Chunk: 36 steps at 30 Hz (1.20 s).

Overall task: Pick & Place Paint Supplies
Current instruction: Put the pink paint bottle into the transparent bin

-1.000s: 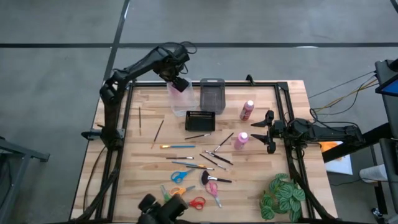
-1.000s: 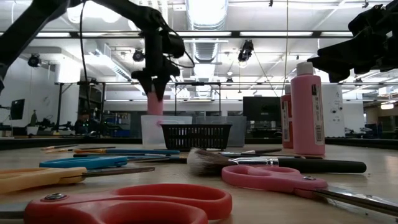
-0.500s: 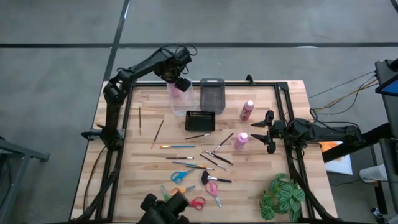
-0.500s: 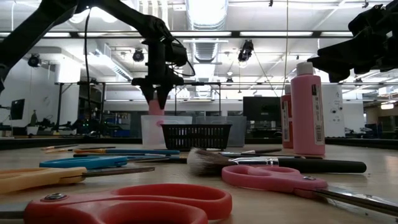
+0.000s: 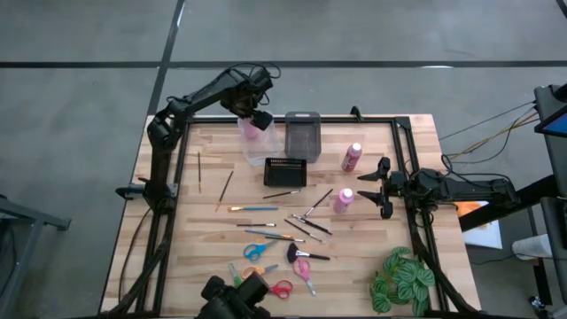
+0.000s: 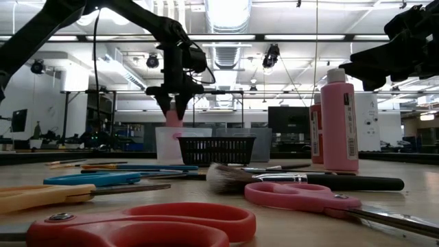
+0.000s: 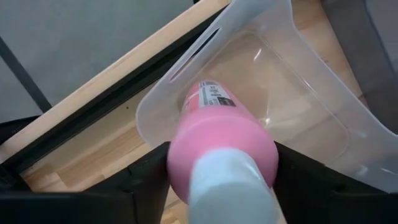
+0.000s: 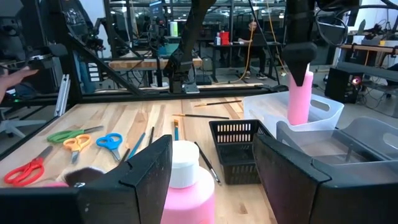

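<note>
Pink paint bottle point(image 7: 219, 134) hangs cap-up between your left gripper's point(image 5: 256, 119) fingers, its base lowered into the clear bin point(image 5: 255, 149) at the table's point(image 5: 168, 257) far edge, probably for release. I can't tell whether you're still gripping it. Your right gripper point(image 5: 383, 187) waits with fingers apart just beside another pink bottle point(image 5: 343, 199). Brushes point(image 5: 252, 208) and scissors point(image 5: 258, 251) lie unsorted.
</note>
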{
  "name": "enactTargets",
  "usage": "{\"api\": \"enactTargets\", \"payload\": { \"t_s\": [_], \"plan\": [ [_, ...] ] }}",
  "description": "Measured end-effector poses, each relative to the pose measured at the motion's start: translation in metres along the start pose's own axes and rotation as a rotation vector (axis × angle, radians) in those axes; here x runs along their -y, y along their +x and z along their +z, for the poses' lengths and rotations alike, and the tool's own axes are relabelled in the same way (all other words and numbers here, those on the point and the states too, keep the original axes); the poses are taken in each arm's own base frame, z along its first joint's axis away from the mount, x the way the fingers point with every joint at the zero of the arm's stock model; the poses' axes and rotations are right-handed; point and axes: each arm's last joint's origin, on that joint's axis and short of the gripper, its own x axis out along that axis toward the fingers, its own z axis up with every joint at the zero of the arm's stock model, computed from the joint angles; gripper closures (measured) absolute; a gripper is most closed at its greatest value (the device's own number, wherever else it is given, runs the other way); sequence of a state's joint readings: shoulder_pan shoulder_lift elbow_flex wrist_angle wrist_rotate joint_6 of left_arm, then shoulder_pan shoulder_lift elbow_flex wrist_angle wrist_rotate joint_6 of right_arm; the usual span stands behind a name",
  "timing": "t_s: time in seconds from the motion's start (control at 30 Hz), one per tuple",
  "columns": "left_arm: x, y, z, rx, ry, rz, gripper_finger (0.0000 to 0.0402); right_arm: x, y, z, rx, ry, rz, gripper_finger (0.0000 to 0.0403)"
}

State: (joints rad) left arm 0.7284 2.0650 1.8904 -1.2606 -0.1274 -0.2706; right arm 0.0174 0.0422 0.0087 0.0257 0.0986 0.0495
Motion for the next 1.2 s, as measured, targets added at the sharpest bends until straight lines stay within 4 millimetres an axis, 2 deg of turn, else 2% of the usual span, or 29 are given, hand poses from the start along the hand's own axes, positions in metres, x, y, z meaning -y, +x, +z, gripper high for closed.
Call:
{"api": "enactTargets", "payload": {
  "t_s": [0.2, 0.43, 0.57, 0.8, 1.2],
  "plan": [
    [0.0, 0.0, 0.0, 0.002, 0.0, -0.001, 0.0097, 0.0, 0.0, 0.0, 0.0, 0.001, 0.0, 0.0181],
    [0.0, -0.001, 0.0, 0.001, 0.0, -0.005, 0.0091, 0.0, 0.0, 0.0, 0.0, 0.0, 0.0, 0.0181],
    [-0.002, -0.01, -0.002, 0.021, -0.002, -0.021, 0.0091, 0.0, 0.0, 0.0, 0.0, 0.0, 0.0, 0.0181],
    [-0.011, -0.045, -0.013, 0.089, -0.006, -0.032, 0.0091, 0.0, 0.0, 0.0, 0.0, 0.001, 0.0, 0.0181],
    [-0.031, -0.124, -0.045, 0.327, 0.021, -0.078, 0.0091, 0.0, 0.0, 0.0, 0.0, 0.0, 0.0, 0.0181]
  ]
}}
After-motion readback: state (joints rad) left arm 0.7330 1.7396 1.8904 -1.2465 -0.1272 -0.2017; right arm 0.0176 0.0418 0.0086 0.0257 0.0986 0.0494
